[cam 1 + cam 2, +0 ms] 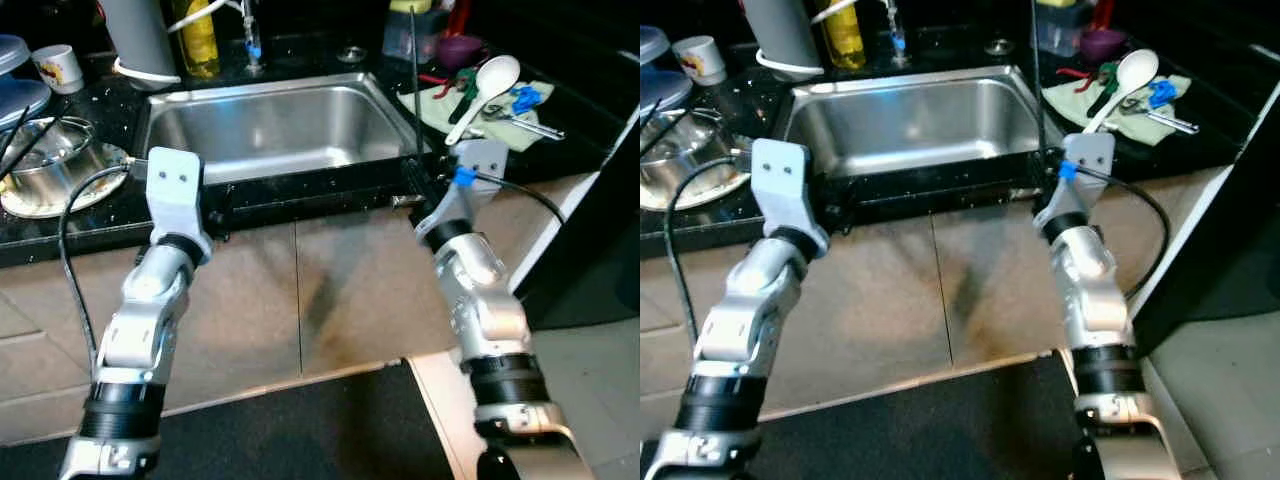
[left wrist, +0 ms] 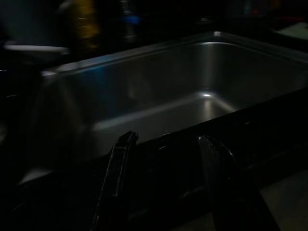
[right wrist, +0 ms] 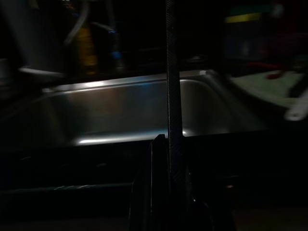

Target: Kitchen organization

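Sink (image 1: 270, 125): stainless steel basin set in a black countertop (image 1: 60, 235), nothing visible inside it.
Left gripper (image 2: 166, 159): at the front edge of the sink toward its left corner, fingers spread apart with nothing between them.
Right gripper (image 3: 166, 149): at the sink's front right corner, fingers closed on a thin dark rod (image 1: 414, 85) that stands upright.
Rod: rises from the gripper past the sink's right rim; what it is cannot be told.
Right of sink: a pale green cloth (image 1: 500, 115) carrying a white ladle (image 1: 485, 90) and small utensils, one with a blue part (image 1: 524, 98).
Left of sink: a steel pot (image 1: 45, 160) on a plate, a white mug (image 1: 58, 66) behind it.
Behind sink: a yellow bottle (image 1: 200, 38) and a grey cylinder (image 1: 140, 40).
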You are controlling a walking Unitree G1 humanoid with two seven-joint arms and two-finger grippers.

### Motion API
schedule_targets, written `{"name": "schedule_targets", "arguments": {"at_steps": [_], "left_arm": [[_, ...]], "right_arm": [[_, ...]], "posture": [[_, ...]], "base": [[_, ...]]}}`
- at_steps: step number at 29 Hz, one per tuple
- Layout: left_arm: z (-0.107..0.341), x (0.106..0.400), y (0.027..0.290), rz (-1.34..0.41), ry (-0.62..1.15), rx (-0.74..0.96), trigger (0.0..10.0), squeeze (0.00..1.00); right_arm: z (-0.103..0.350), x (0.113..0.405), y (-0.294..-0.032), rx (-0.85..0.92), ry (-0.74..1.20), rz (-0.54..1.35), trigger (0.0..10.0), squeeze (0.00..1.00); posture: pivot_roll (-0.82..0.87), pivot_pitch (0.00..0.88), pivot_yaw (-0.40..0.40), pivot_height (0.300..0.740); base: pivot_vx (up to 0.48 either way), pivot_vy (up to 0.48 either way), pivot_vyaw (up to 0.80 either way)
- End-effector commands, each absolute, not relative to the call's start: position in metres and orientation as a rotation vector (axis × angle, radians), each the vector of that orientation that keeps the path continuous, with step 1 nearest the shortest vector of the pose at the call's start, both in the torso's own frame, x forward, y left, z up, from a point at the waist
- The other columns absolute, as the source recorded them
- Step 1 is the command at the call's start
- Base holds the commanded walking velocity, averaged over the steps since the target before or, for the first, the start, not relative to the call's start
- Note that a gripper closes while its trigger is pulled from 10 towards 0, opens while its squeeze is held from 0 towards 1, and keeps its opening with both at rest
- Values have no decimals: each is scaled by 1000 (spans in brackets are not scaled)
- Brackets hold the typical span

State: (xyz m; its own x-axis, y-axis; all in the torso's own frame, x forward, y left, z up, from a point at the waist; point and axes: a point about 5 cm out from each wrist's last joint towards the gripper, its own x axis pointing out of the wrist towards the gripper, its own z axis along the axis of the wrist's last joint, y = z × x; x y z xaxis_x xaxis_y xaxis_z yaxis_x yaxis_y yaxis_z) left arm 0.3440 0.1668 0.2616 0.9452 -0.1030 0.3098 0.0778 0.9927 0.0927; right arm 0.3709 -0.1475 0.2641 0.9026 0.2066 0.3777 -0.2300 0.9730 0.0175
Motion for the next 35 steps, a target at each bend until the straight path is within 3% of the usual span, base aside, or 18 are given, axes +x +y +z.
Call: {"name": "schedule_targets", "arguments": {"at_steps": [1, 35], "left_arm": [[262, 343, 167, -97, -327, 84, 10000, 0], [265, 346, 166, -112, -332, 103, 10000, 0]], "right_arm": [[266, 370, -149, 61, -395, 221, 10000, 0], [268, 371, -150, 71, -404, 214, 10000, 0]], "posture": [[-41, 181, 33, 740], [-35, 178, 41, 740]], "base": [[345, 0, 0], [345, 0, 0]]}}
